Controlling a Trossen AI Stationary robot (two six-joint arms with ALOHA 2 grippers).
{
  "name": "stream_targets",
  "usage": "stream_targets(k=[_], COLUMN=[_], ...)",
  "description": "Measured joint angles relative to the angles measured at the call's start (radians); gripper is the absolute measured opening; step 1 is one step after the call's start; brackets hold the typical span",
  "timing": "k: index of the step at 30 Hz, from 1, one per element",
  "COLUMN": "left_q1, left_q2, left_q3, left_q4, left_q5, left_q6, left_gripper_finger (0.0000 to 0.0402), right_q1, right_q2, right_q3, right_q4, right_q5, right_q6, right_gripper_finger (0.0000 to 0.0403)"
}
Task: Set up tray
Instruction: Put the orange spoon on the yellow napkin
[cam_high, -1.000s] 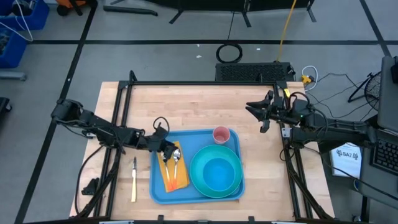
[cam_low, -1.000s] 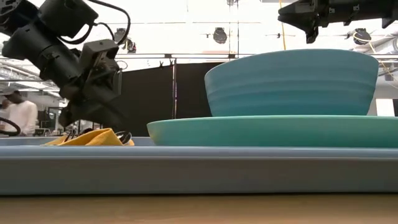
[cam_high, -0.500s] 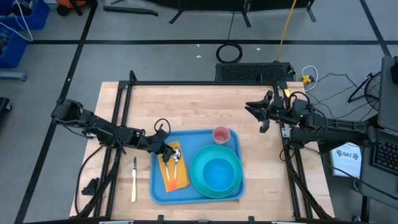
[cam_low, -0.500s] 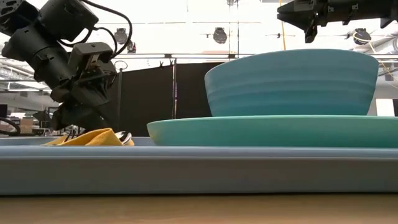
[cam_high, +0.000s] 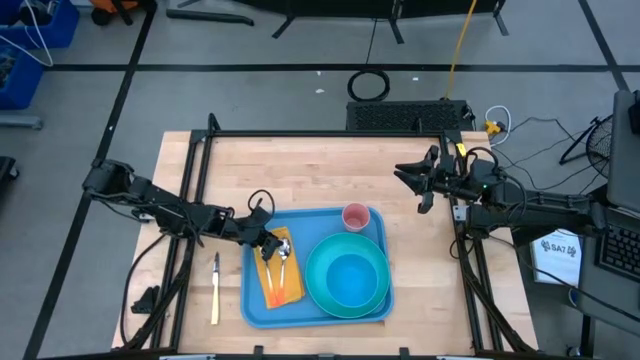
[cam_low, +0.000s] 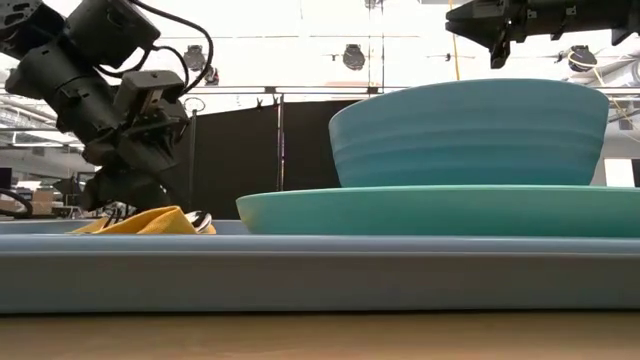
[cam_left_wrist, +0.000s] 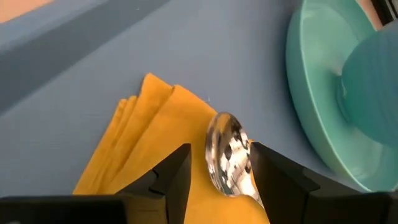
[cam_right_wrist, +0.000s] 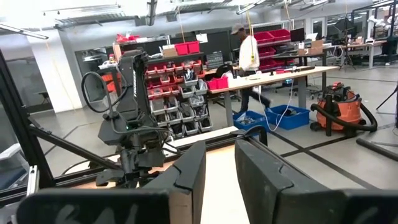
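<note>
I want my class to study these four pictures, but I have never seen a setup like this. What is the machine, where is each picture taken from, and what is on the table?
Two dark robot arms work at a wooden table. One picture looks straight down, one sits at table height, and one rides on each wrist. On the tray lie a folded yellow napkin with spoons on it, a teal plate carrying a blue bowl, and a pink cup. A knife lies on the wood beside the tray. The left end effector hangs open around a spoon's bowl on the napkin. The right end effector waits above the bare table, holding nothing.
</note>
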Motion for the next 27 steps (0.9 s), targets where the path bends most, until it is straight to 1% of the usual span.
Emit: stream_targets(k=[9,17,27], left_q1=[0.024,0.023,0.023], left_q2=[0.006,0.026,0.110], left_q3=[0.000,0.000,0.001], left_q4=[0.015,0.035,0.092], left_q5=[0.014,0.076,0.084], left_q6=[0.000,-0.002,0.000], left_gripper_finger=[0.0168,0.0168,0.0168], right_q1=[0.000,0.000,0.000], right_q2=[0.000,0.000,0.000], right_q3=[0.000,0.000,0.000], right_q4=[0.005,0.004,0.003], right_q5=[0.000,0.000,0.000], right_q6=[0.000,0.000,0.000], right_gripper_finger=[0.0077,0.0077,0.0077])
